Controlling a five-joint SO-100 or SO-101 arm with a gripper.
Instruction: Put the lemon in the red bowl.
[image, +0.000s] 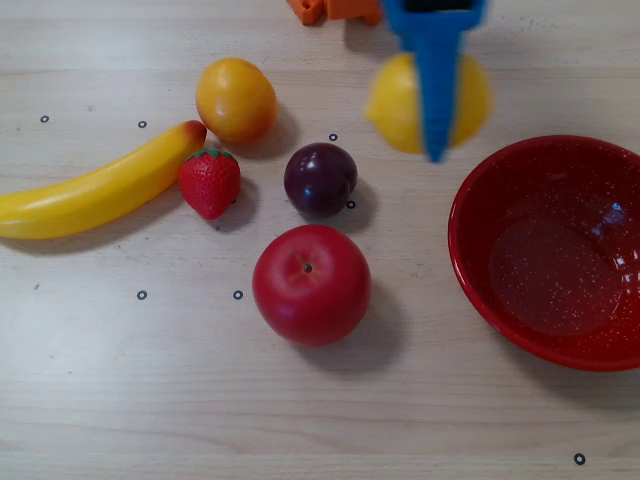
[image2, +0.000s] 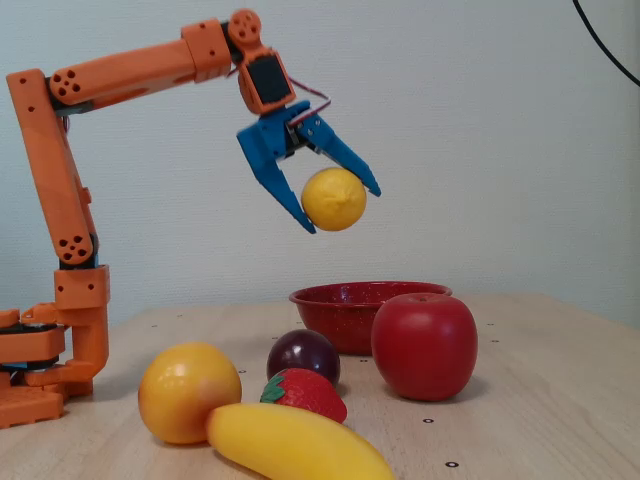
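My blue gripper (image2: 340, 210) is shut on the lemon (image2: 334, 199) and holds it high in the air in the fixed view. In the overhead view the lemon (image: 400, 100) shows at the top, partly hidden by a blue finger (image: 437, 90), with the gripper (image: 436, 140) over it. The red bowl (image: 480, 190) with white speckles stands empty at the right of the overhead view, just right of and below the lemon. In the fixed view the red bowl (image2: 340, 300) stands on the table well below the lemon.
On the table lie a red apple (image: 311, 284), a dark plum (image: 320, 179), a strawberry (image: 210, 182), an orange-yellow round fruit (image: 235, 99) and a banana (image: 95, 190). The orange arm base (image2: 50, 360) stands at the left in the fixed view.
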